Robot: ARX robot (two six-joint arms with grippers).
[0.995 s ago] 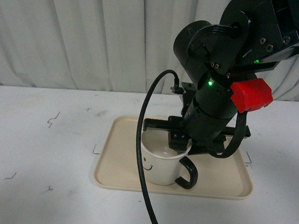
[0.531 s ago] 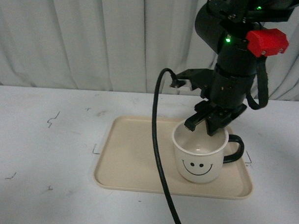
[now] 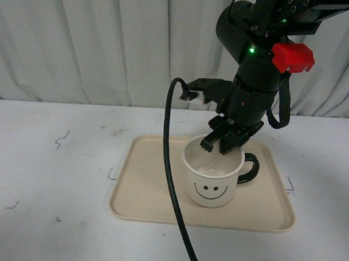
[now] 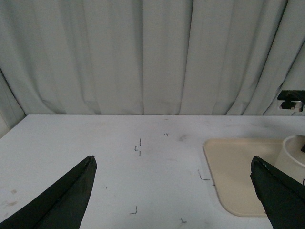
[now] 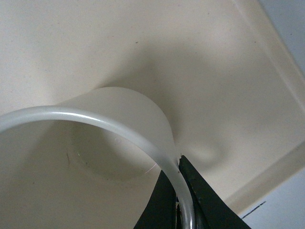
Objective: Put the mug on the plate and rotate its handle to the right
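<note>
Front view: cable (image 3: 165, 153) across plate (image 3: 141, 181), beside mug (image 3: 211, 186)

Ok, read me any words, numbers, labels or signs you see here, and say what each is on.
No words or numbers can be read in any view.
On the mug: only a black smiley face, a drawing, no lettering.
On the table: small black marks, not letters.
On the red block on the arm: no label shows.
</note>
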